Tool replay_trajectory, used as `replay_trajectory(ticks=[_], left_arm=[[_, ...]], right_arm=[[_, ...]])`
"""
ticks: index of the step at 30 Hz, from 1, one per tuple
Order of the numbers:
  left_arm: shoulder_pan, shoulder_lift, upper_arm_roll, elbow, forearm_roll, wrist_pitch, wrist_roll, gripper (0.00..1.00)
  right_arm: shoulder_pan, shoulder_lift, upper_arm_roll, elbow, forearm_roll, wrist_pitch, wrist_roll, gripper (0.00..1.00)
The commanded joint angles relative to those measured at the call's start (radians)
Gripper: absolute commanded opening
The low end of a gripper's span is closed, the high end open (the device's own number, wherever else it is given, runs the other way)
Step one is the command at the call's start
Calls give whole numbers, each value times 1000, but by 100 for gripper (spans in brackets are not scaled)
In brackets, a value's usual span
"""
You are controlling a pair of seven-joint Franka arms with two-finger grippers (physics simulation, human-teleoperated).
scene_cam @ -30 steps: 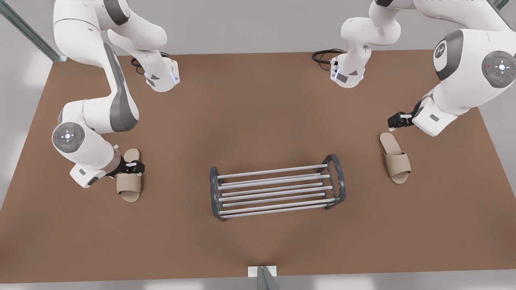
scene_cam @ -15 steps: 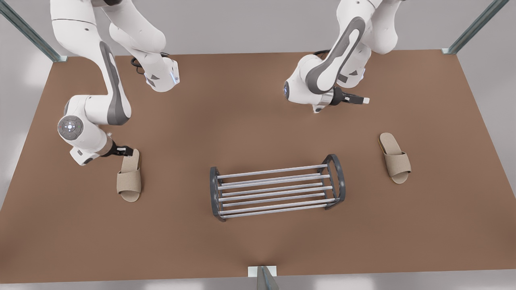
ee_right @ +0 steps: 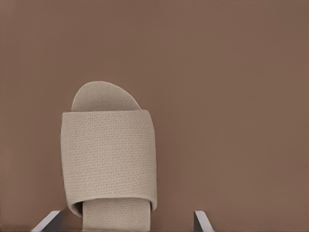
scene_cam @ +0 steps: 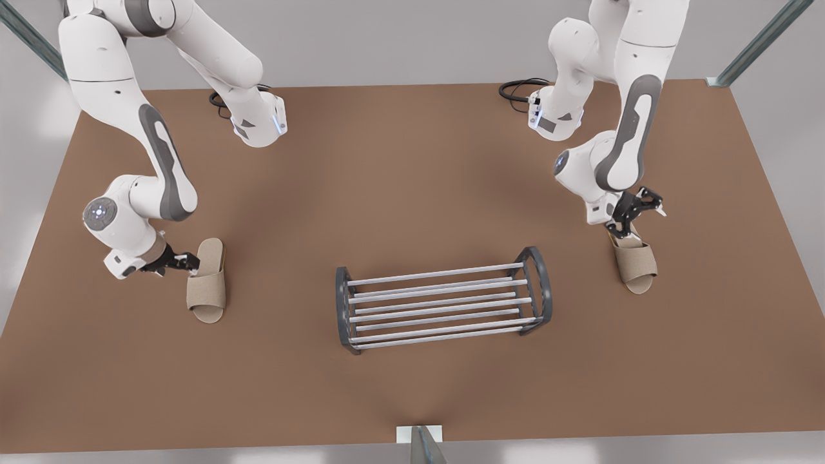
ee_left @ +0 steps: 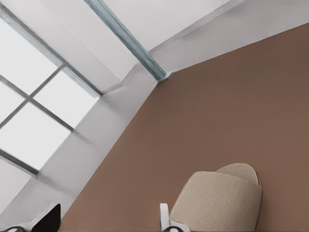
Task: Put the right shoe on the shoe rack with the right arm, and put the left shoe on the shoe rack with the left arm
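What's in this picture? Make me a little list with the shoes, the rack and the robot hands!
left shoe: flat on the table, at the front view's left, not on the rack
right shoe: flat on the table, at the front view's right, not on the rack
shoe rack: between the two shoes, nothing on its bars
left gripper: jaws open, beside the left shoe, holding nothing
right gripper: jaws open, over the right shoe's heel end, holding nothing
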Motion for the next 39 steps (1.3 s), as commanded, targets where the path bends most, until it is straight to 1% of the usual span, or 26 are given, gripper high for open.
replay_trajectory(ticks=[1,2,3,4,6,7,10,14,16,18,21,24,25,26,28,29,39], left_arm=[[-209,28,7,-1,208,253,-1814,100],[-212,34,7,-1,219,298,-1809,100],[-215,34,5,-1,248,341,-1809,100],[-215,34,5,-1,275,371,-1811,100],[-200,36,10,-4,302,407,-1806,100],[-198,50,42,-18,366,407,-1806,100],[-196,100,93,-23,444,407,-1806,100],[-192,159,143,-21,479,399,-1806,100],[-158,188,154,-18,562,399,-1806,100],[-118,194,160,-14,705,388,-1806,100],[-78,214,162,5,835,378,-1805,100],[-77,252,162,31,846,376,-1806,100],[-77,315,160,65,846,370,-1808,100],[-77,326,160,74,846,370,-1809,100],[-77,330,160,75,846,370,-1809,100],[-63,355,160,89,845,370,-1812,100],[-58,390,155,94,845,371,-1817,100]], right_arm=[[-33,-4,27,-21,2,64,-239,100],[-78,-4,60,-40,2,65,-248,100],[-148,-4,129,-63,2,87,-248,100],[-167,-2,143,-72,2,119,-250,100],[-165,2,142,-73,1,142,-250,100],[-164,7,142,-75,1,156,-250,100],[-162,30,142,-95,1,196,-250,100],[-164,91,140,-89,-4,223,-248,100],[-168,117,140,-84,-4,228,-248,100],[-170,136,140,-80,-6,240,-250,100],[-167,162,140,-78,-6,272,-248,100],[-165,188,140,-64,-7,291,-250,100],[-165,199,139,-63,-9,298,-250,100],[-164,208,139,-63,-9,317,-250,100],[-165,208,139,-61,-9,317,-250,100],[-167,208,139,-55,-21,317,-250,100],[-173,206,134,-43,-22,317,-253,100]])
